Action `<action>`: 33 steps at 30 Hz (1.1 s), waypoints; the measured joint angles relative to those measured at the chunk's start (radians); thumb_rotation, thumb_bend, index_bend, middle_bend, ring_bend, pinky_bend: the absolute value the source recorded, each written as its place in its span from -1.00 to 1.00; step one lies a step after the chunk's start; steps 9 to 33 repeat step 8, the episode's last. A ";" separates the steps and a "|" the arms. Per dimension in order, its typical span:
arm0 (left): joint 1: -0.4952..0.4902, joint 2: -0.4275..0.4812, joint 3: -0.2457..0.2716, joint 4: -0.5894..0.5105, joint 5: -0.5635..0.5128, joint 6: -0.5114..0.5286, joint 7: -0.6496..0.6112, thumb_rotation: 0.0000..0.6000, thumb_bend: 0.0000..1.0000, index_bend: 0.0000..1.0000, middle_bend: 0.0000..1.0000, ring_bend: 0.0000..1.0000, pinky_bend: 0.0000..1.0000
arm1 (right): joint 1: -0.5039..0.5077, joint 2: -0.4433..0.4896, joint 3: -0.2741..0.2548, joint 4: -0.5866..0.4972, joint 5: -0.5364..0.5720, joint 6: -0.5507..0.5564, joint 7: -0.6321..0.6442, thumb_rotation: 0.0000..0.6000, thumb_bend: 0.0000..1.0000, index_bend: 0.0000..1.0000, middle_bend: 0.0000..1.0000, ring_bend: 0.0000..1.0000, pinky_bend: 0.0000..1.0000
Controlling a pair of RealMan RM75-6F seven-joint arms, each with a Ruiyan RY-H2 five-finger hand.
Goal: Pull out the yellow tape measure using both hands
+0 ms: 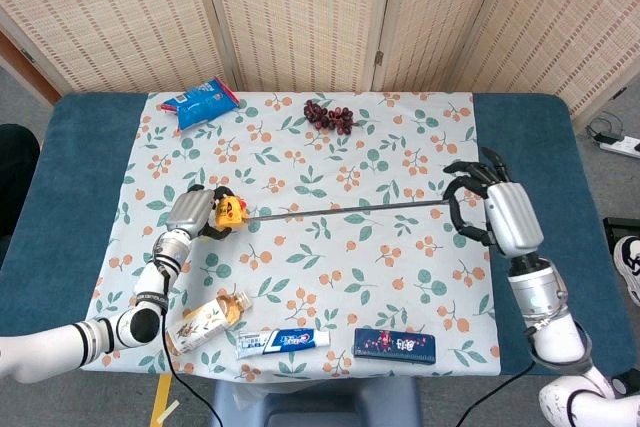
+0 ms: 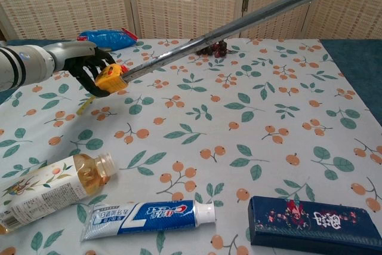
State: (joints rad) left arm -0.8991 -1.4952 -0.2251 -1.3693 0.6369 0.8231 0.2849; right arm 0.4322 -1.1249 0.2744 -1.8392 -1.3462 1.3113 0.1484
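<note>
Tension explained it: your left hand [image 1: 190, 211] gripped the yellow plastic tape measure case [image 1: 229, 211] while your right hand [image 1: 492, 213] pinched the grey metal blade [image 1: 345, 209], stretching it taut.

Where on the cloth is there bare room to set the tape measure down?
Bare: the middle of the cloth, between the stretched blade and the toothpaste; also between blade and grapes. Crowded: the near edge, with bottle, toothpaste and dark box.

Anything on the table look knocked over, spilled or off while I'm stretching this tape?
Only the drink bottle stands out: it lies on its side near the left front edge, cap on, no spill visible. The tape blade runs straight from the yellow tape measure in the left hand to the right hand.
</note>
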 measured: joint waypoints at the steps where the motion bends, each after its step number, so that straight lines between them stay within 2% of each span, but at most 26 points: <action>1: 0.002 0.002 0.000 0.002 0.002 -0.002 -0.004 1.00 -0.31 0.15 0.01 -0.21 -0.73 | -0.009 0.014 -0.001 -0.002 -0.003 0.005 0.013 1.00 0.29 0.33 -0.35 -0.49 -0.90; 8: 0.015 0.012 0.003 0.019 0.018 -0.019 -0.026 1.00 -0.31 0.16 0.01 -0.21 -0.72 | -0.057 0.087 -0.006 -0.006 -0.029 0.029 0.121 1.00 0.29 0.33 -0.35 -0.49 -0.89; 33: 0.015 0.012 0.003 0.019 0.018 -0.019 -0.026 1.00 -0.31 0.16 0.01 -0.21 -0.72 | -0.057 0.087 -0.006 -0.006 -0.029 0.029 0.121 1.00 0.29 0.33 -0.35 -0.49 -0.89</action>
